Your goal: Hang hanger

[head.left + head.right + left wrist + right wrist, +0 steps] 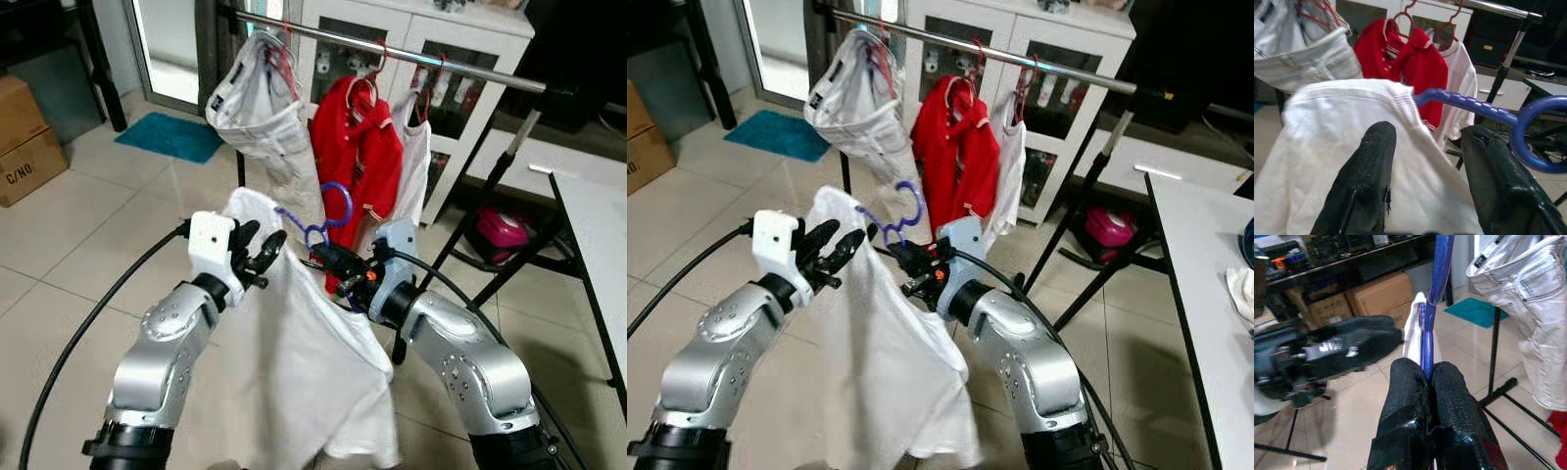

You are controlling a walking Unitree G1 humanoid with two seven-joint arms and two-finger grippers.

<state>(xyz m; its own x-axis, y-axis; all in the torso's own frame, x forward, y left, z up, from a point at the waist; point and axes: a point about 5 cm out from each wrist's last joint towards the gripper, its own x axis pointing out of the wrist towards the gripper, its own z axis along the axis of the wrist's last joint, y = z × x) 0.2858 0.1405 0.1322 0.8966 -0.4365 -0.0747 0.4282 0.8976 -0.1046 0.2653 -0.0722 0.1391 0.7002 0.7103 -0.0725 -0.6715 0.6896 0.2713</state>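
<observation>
Blue plastic hanger carrying a white cotton shirt sits centre frame, well below the silver metal rail at top. Right gripper is pinched tight on the hanger's bar. Left gripper is spread, holding nothing, probably just brushing the shirt shoulder. You've got a light, stiff hanger with floppy cloth: keep hold near the hook so it doesn't swing.

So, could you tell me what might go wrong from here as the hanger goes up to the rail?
The right gripper pinches only the thin blue hanger, so the white shirt might twist or slip off it. The open left gripper isn't gripping the shirt. The rail is already crowded with the red shirt and jeans, risking a snag.
</observation>
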